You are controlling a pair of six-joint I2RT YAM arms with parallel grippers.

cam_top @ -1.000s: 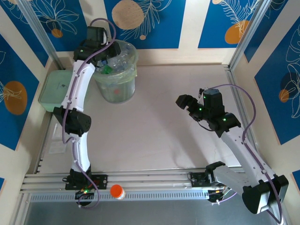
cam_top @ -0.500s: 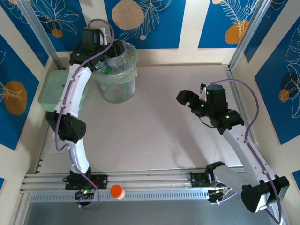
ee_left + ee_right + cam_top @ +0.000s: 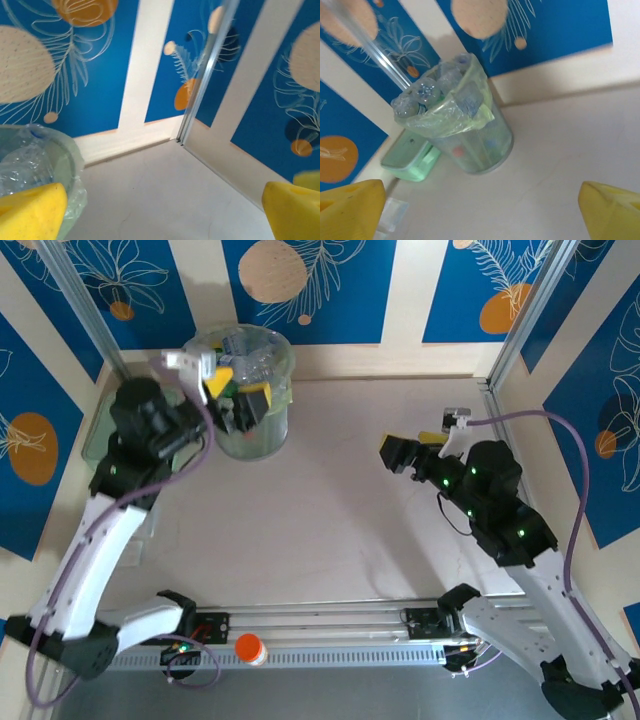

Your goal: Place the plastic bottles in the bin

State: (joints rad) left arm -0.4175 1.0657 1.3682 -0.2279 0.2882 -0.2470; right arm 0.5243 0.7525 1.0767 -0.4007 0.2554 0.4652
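Observation:
The bin (image 3: 268, 430) stands at the back left of the table, a pale green bucket with a liner bag, heaped with clear plastic bottles (image 3: 250, 350). My left gripper (image 3: 238, 390) hangs open at the bin's near side, nothing between its yellow pads. In the left wrist view the bin's rim (image 3: 60, 160) and a crushed bottle (image 3: 22, 162) sit at the left, beside the open left gripper (image 3: 162, 215). My right gripper (image 3: 415, 446) stands open and empty over the right half of the table. The right wrist view looks past the right gripper (image 3: 480, 212) at the bin (image 3: 470, 140) and its bottles (image 3: 427, 92).
A flat green lidded box (image 3: 410, 157) lies left of the bin, against the wall. An orange-capped white item (image 3: 250, 648) sits on the front rail. A small clear plastic piece (image 3: 392, 212) lies near the left edge. Blue patterned walls close in the table.
My left arm has risen and drawn back to the bin's near side, and its gripper has opened. The right gripper has opened wider and shifted slightly.

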